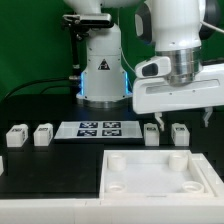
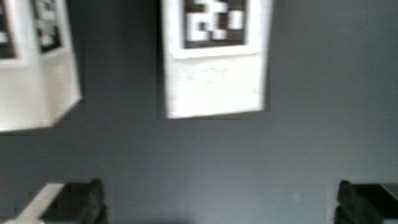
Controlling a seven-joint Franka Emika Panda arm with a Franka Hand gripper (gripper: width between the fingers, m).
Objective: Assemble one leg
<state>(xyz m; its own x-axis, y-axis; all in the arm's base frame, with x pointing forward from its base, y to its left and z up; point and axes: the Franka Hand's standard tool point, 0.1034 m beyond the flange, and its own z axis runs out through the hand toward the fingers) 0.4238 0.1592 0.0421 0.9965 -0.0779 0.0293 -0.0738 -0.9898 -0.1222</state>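
Tabletop (image 1: 40, 170): black, and it carries all the loose parts.

Square white panel (image 1: 150, 175): the biggest part. It lies flat at the near edge with its corner holes facing up. I judge it was set there so a leg can go down into a hole from above.

Pincer (image 1: 178, 118): hangs over the exterior view's right part of the tabletop, pointing down, above the pair of legs there and behind the panel. The jaws are spread wide with nothing between them. In the wrist view both fingers (image 2: 71, 200) show at the picture's edge, with only bare tabletop in the gap. Held wide, I judge, so they can straddle a leg's narrow sides.

The leg (image 2: 217, 55): lies on the tabletop, tag face up, ahead of my fingers and not yet between them. It sits roughly in line with the middle of the gap. I take it to be the outer one of the right-hand pair (image 1: 180, 133), but I can't be sure which.

Second leg (image 2: 36, 65): near the first, with a clear strip of tabletop between them. This is the main hazard, since a finger going down on that side has to land in the strip and not on this part.

Marker board (image 1: 97, 129): flat, mid-tabletop, well clear of my reach.

Two farther legs (image 1: 15, 137), (image 1: 43, 133): at the exterior view's left, well apart from me and not in the way.
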